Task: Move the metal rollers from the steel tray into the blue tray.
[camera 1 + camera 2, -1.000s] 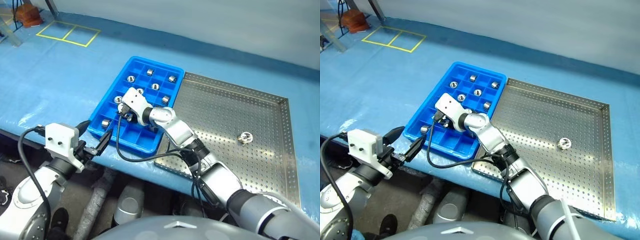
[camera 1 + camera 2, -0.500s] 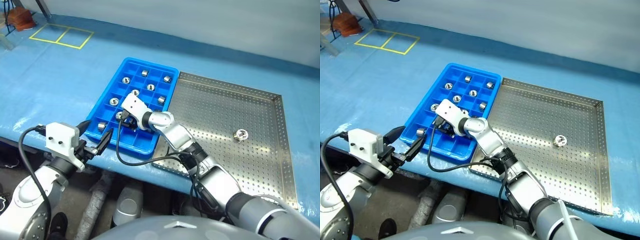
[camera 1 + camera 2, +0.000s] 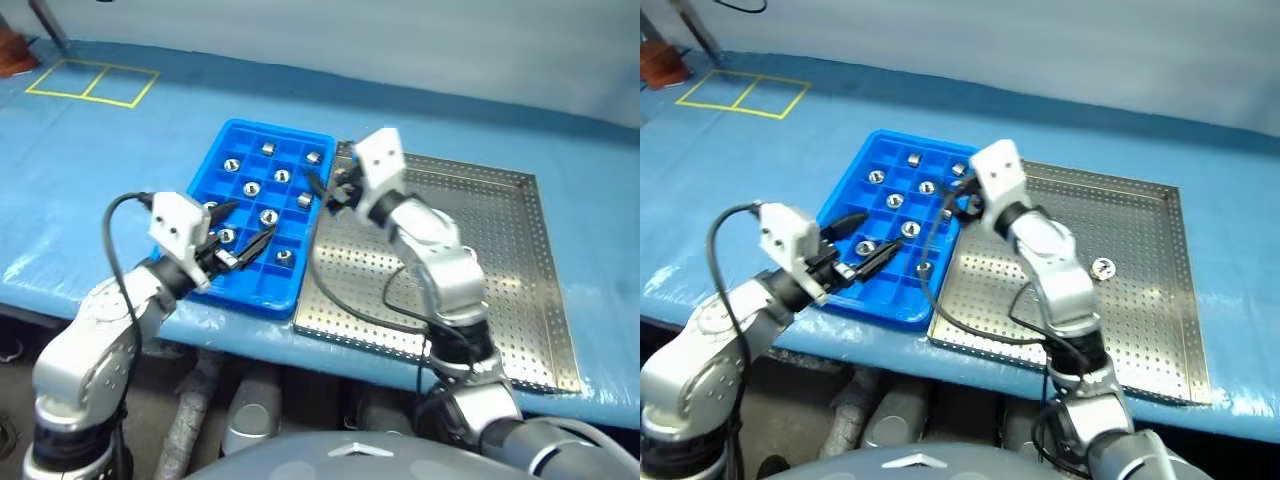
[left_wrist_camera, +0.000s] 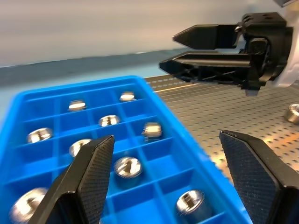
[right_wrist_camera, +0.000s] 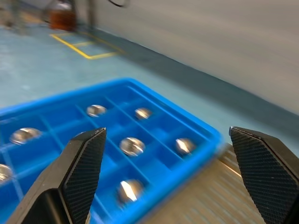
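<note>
— Blue tray [image 3: 205,190]: what's where?
— Rollers [image 3: 268,217] sit in its cells under the left gripper [image 3: 243,246], empty, fingers apart. One roller [image 3: 1102,267] lies on the steel tray [image 3: 520,300], behind the right gripper [image 3: 325,190], spread, empty.

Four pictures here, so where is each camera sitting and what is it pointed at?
Head (both eyes): looks down on blue tray, steel tray, both arms.
Left wrist: looks across the blue tray at the right gripper; own fingers below.
Right wrist: looks over the blue tray; own fingers below.
Shared: rollers in blue cells.
</note>
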Available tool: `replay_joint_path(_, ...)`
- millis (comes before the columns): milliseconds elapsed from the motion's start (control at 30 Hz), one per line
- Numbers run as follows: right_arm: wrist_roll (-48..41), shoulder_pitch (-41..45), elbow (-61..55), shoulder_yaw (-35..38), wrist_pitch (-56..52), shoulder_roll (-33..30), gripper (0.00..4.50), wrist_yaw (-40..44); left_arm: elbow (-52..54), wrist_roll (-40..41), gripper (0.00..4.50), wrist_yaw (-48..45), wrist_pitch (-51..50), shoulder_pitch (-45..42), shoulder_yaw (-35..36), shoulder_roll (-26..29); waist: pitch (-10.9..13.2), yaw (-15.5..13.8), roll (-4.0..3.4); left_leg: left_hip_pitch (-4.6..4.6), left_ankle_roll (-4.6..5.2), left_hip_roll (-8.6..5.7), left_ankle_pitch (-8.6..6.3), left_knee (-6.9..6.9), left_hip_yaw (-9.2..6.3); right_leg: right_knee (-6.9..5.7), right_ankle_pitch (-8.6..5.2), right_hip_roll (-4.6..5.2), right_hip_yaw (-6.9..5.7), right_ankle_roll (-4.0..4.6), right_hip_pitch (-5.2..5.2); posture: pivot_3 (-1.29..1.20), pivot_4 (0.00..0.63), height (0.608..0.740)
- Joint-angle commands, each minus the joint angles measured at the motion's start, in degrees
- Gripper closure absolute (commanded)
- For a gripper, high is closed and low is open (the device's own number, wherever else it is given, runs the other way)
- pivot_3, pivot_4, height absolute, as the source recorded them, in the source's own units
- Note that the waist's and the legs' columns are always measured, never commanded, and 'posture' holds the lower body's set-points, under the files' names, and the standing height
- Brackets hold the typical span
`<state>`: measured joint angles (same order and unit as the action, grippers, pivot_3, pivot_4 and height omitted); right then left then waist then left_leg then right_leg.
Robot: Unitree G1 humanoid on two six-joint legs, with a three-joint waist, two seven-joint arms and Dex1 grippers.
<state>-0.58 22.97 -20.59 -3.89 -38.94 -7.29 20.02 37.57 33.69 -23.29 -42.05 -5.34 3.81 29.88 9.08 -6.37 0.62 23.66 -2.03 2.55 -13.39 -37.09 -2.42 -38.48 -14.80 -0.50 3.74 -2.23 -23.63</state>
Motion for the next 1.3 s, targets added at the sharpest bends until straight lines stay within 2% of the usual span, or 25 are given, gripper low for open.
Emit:
replay_joint_path(33,1.31,-3.90,-7.57,4.16,-4.86,-1.88,0.03,-4.15,-6.03,-2.12,0.51,-4.56,2.19,-6.78,-5.69,-0.40,0.01,2.78,-0.01,0.01,0.00,0.00,0.00,0.00,0.01,-0.02,0.03,0.00,0.02,-0.02,-0.01,-0.04,0.150,0.740)
replay_joint_path(67,1.72,-5.44,-8.52,5.00,-5.89,-2.33,0.03,-5.25,-8.45,-2.89,0.51,-5.63,2.62,-9.15,-7.31,-0.97,0.01,4.49,-0.02,0.00,0.01,0.01,0.00,0.04,0.05,-0.03,0.21,-0.02,0.09,-0.21,-0.06,-0.07,0.150,0.740)
replay_joint_path(267,3.07,-11.39,-9.54,6.81,-7.44,-2.06,0.03,-10.63,-19.73,-6.59,0.51,-11.29,5.55,-19.17,-14.93,-5.45,0.00,11.48,-0.05,-0.05,0.10,0.04,-0.05,0.10,0.18,-0.25,0.26,-0.07,0.30,-0.05,-0.16,-0.18,0.150,0.740)
replay_joint_path(467,2.17,-12.39,-6.38,7.38,-6.02,0.23,0.03,-13.46,-23.49,-8.29,0.51,-14.11,6.72,-21.91,-17.02,-7.69,-0.01,14.94,-0.06,-0.06,0.14,0.03,-0.07,0.02,0.25,-0.35,0.18,-0.07,0.42,-0.20,-0.18,-0.21,0.150,0.740)
replay_joint_path(767,0.99,-10.32,2.88,6.83,-3.01,0.73,0.03,-13.74,-21.15,-8.64,0.51,-13.79,5.33,-18.81,-15.49,-7.07,-0.01,16.10,-0.06,-0.09,0.15,0.00,-0.06,-0.04,0.28,-0.38,0.14,-0.06,0.49,-0.43,-0.14,-0.16,0.150,0.740)
replay_joint_path(1033,0.09,-8.01,10.32,5.99,-0.79,0.22,0.03,-12.81,-18.90,-8.13,0.51,-12.25,4.29,-15.99,-13.95,-7.25,-0.01,15.20,-0.06,-0.10,0.15,0.00,-0.06,-0.03,0.28,-0.38,0.17,-0.06,0.50,-0.38,-0.13,-0.12,0.150,0.740)
replay_joint_path(1300,-0.27,-6.89,10.95,4.39,0.12,0.51,0.03,-12.57,-18.25,-8.05,0.51,-11.64,3.96,-15.53,-13.82,-7.26,-0.01,14.07,-0.06,-0.12,0.16,-0.01,-0.06,-0.05,0.29,-0.40,0.20,-0.06,0.50,-0.41,-0.12,-0.11,0.150,0.740)
